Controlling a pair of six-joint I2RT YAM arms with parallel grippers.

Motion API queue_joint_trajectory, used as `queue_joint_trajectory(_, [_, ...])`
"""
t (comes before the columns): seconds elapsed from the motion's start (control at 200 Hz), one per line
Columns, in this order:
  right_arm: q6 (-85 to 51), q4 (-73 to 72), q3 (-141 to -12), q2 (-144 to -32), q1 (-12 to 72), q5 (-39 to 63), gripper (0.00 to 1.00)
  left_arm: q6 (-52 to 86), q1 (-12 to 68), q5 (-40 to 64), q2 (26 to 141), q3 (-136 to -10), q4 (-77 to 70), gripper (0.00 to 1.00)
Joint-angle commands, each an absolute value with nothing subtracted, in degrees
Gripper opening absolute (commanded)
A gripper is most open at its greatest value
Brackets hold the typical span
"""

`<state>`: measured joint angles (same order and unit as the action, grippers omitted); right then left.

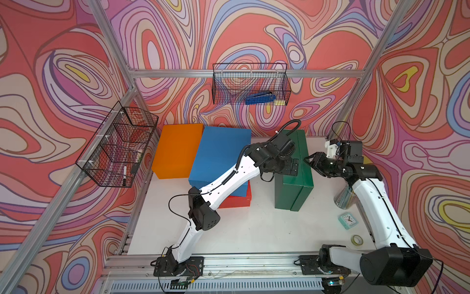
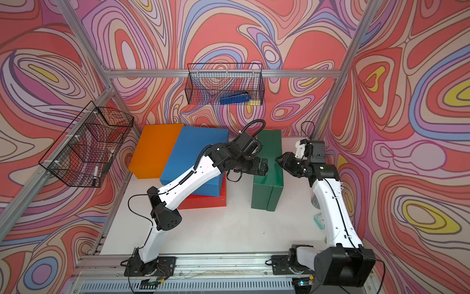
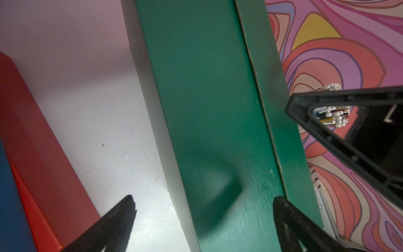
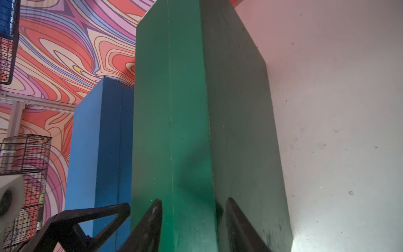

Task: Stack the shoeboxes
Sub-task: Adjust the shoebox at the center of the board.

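Left jaws gape over the upright green shoebox (image 1: 290, 193); right jaws straddle its edge, grip unclear. Wire basket (image 1: 223, 86) holds a stapler (image 1: 259, 98).

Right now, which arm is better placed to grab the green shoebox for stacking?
Probably left: the left gripper hangs wide open over the green shoebox, nearer the blue shoebox. The right gripper is less open.

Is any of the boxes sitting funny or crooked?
Yes. The green shoebox stands up on its side, apart from the others, lid facing sideways. The blue shoebox lies crooked on the red shoebox, turned so their edges do not line up. The orange shoebox lies flat.
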<state>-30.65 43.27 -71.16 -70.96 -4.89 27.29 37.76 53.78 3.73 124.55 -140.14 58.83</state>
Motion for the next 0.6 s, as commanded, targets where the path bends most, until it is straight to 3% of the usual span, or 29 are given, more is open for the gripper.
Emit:
queue_joint_trajectory(0.0, [-33.28,37.74,-69.33,-71.05,-5.78,31.87,0.49,39.99,52.85,6.9,122.86,-136.56,53.5,1.0])
queue_joint_trajectory(0.376, [-35.46,32.72,-65.83,-69.5,-6.06,34.25,0.5,44.17,51.33,12.62,119.02,-124.17,41.47,0.93])
queue_joint_trajectory(0.596, [-38.45,29.5,-64.38,-70.51,-6.02,37.66,0.48,45.77,51.04,15.71,119.71,-123.01,39.18,0.9])
